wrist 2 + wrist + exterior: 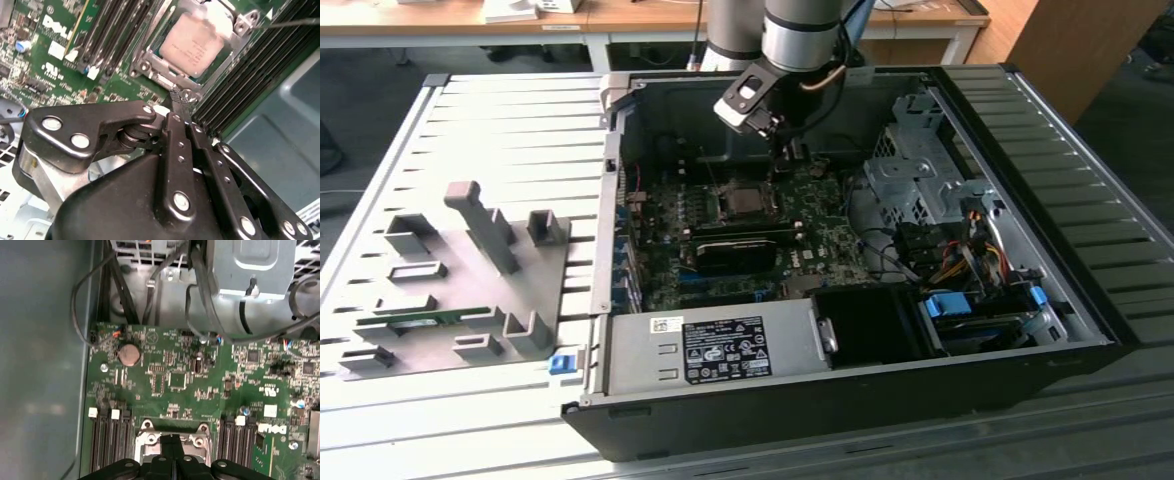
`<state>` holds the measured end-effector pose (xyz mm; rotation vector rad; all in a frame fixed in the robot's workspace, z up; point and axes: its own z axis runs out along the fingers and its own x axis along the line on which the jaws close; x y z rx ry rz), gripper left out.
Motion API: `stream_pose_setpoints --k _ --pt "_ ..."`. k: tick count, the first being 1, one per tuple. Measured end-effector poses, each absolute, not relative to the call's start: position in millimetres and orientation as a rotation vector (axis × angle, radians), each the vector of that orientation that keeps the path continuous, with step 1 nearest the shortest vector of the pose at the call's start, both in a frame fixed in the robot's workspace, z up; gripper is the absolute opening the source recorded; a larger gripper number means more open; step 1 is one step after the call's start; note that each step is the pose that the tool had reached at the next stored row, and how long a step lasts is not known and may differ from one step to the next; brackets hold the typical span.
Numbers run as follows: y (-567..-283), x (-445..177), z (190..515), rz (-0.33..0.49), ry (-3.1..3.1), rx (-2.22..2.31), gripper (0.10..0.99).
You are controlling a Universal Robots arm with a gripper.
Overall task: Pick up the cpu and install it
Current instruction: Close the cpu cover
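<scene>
The cpu (194, 42), a small square chip with a pale metal top, lies flat inside the metal-framed socket (150, 60) on the green motherboard. My gripper (176, 97) is shut, its two black fingers pressed together with nothing between them. The fingertips hover just off the socket's edge, a little apart from the chip. In the first wrist view the gripper (172, 441) sits over the socket frame (145, 442). In the exterior view the gripper (790, 160) hangs inside the open computer case, just behind the socket (744, 201).
Memory slots (107, 37) flank the socket. A power supply (707, 350), a black shroud (874, 320), a drive cage (921, 170) and loose cables (961, 250) crowd the case. On the exterior view's left stands a grey fixture plate (454, 270) holding a green memory stick (420, 320).
</scene>
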<state>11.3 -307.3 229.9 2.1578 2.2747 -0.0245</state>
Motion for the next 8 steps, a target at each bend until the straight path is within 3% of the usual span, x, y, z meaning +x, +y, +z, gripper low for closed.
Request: stream_pose_setpoints --k 8 --pt "-307.3 -8.5 223.5 -0.024 2.275 2.158 0.106"
